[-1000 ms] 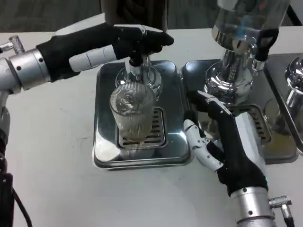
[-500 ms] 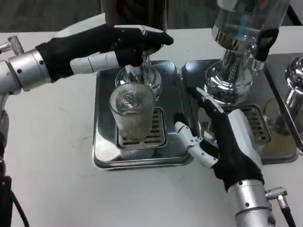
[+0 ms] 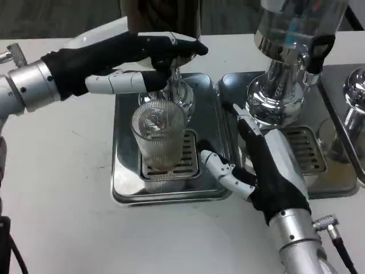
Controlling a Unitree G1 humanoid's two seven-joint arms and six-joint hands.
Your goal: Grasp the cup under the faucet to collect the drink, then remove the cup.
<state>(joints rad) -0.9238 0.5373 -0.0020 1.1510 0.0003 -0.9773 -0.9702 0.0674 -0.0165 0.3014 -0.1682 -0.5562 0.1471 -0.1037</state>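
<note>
A clear ribbed cup [image 3: 159,140] stands upright on the slotted grate of the left dispenser's steel drip tray [image 3: 126,177], right under the faucet [image 3: 174,80]. My left hand [image 3: 122,60] reaches in from the left at faucet height, and its fingers wrap the faucet lever above the cup. To the right of the cup my right hand [image 3: 256,165] lies with fingers spread; its fingertips [image 3: 208,160] are close to the cup's base but apart from it. The dark dispenser tank [image 3: 162,14] rises above.
A second dispenser [image 3: 288,63] with a chrome column and its own drip tray [image 3: 319,160] stands right behind my right hand. A third chrome spout [image 3: 355,97] sits at the far right edge. White table lies bare in front and to the left.
My right hand has slid left toward the cup, its fingers now over the left tray's edge. The left hand's fingers have shifted slightly on the faucet lever.
</note>
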